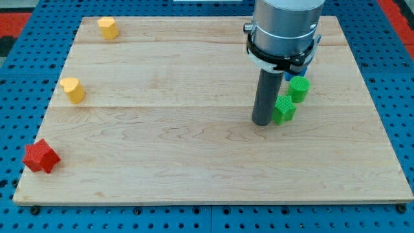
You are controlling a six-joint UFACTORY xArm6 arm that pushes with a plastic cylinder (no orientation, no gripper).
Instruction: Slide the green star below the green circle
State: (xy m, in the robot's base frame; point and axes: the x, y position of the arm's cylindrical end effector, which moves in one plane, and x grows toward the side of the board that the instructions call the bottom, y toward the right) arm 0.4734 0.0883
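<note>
My tip (pixel 262 121) rested on the counter (pixel 194 149) with the green star (pixel 283 109) touching it, or all but touching it, on the side toward the view's right. There were no fingers on this arm to spread or press together; it ended in a plain dark rod, and only that rod's lower end met the blocks. The green circle (pixel 299 88) stood just beyond the star, up and to the view's right of it, the two nearly in contact. From my tip, then, star and circle lay along one slanting line running up and to the right.

The move, as I judged it, turned on that line. The star already sat lower than the circle but offset to the left of it, so a short nudge toward the view's right would bring it squarely beneath. A push aimed too high risked driving the star into the circle and shifting both. The star had no clear long axis to mind.

Farther from my tip, well apart toward the view's left, stood two yellow blocks (pixel 73 89) (pixel 107 28) and a red block (pixel 41 156) near the counter's lower left corner. A blue pegboard (pixel 394 77) surrounded the pale wooden counter.
</note>
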